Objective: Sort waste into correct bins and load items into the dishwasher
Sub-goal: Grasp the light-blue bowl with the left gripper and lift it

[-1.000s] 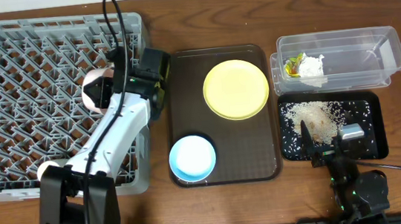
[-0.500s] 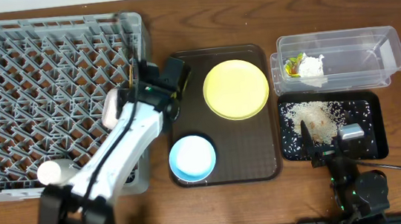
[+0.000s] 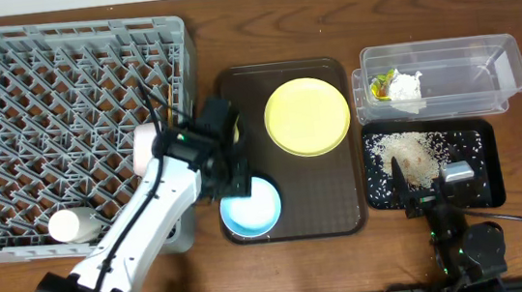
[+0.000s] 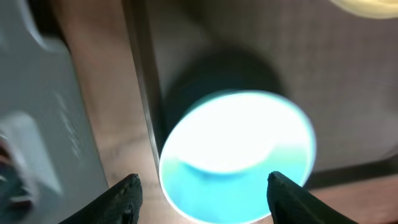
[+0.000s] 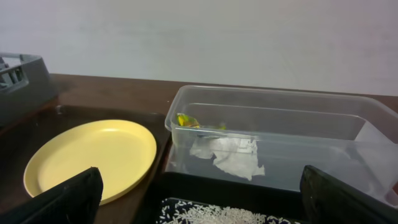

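Start with the big one: the square grey plastic dish rack with upright pegs (image 3: 44,120) sits just off the left edge of your landmark, the brown rectangular serving tray (image 3: 329,192). Off the serving tray's right edge, at the far end, stands the clear plastic rectangular tub (image 3: 468,80). Off that same right edge at the near end lies the shallow black rectangular tray (image 3: 483,176), close against the tub. On the serving tray itself, the round yellow plate (image 3: 306,116) fills the far right part and the light blue bowl (image 3: 253,207) sits upright in the near left corner. Your left gripper (image 3: 235,173) hangs over that near left corner, right above the bowl. On the wrist camera its jaws are spread wide with the bowl's rim between and below the fingers (image 4: 127,193), and nothing is gripped. Your right gripper (image 3: 430,179) sits to the right of the serving tray, over the black tray's near edge. Its jaws are also spread wide and hold nothing. The waste is all to the right of the serving tray. The crumpled white tissue (image 3: 411,88) and the orange-and-green snack wrapper (image 3: 385,81) lie touching in the tub's left end, the end nearest the serving tray. The whitish rice scraps (image 3: 415,154) are scattered and heaped in the black tray.
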Motion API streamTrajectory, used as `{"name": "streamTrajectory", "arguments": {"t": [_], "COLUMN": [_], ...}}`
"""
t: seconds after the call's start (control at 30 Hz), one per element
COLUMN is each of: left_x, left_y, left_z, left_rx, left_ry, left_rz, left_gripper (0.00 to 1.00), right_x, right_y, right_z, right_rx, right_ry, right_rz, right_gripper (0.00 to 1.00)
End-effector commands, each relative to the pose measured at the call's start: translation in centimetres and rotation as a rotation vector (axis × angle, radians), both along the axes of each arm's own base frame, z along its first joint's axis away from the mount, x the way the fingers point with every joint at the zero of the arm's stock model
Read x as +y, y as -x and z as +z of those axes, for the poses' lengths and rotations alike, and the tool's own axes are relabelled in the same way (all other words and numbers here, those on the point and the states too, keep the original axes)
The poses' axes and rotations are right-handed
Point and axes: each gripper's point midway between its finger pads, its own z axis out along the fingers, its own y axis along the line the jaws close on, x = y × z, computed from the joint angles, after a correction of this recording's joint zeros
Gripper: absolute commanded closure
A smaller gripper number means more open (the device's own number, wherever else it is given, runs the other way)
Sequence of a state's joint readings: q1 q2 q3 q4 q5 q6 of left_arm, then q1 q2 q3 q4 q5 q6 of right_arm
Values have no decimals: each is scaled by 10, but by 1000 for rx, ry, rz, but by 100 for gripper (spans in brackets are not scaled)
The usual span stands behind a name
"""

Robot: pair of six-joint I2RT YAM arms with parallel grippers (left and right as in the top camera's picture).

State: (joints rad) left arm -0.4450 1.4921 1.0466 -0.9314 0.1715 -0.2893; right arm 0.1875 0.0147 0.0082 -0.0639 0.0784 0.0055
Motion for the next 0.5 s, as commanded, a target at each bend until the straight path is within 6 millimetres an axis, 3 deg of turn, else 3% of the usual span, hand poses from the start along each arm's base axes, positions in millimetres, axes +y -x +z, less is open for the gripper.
{"name": "streamTrajectory", "arguments": {"t": [0.0, 0.1, 0.2, 0.3, 0.4, 0.47], "left_x": [7, 13, -5, -31, -54, -59], "left_y": [13, 15, 25, 30, 27, 24], "left_z": [-21, -40, -52, -47, -37, -36], "left_rx": [48, 29, 59, 91, 77, 54], "left_ry": [-16, -36, 80, 234, 357, 367], "left_rz": [-4, -1, -14, -34, -77, -95], "left_gripper": [36, 36, 46, 59, 60, 59], "right_x": [-2, -2, -2, -2, -2, -2], "right_y": [0, 0, 0, 0, 0, 0], "right_z": [-1, -1, -1, -1, -1, -1], "right_rx": [0, 0, 0, 1, 1, 0], "right_ry": [11, 11, 11, 11, 11, 11], "right_rz": [-9, -9, -9, -9, -9, -9], "right_gripper": [1, 1, 1, 1, 1, 1]}}
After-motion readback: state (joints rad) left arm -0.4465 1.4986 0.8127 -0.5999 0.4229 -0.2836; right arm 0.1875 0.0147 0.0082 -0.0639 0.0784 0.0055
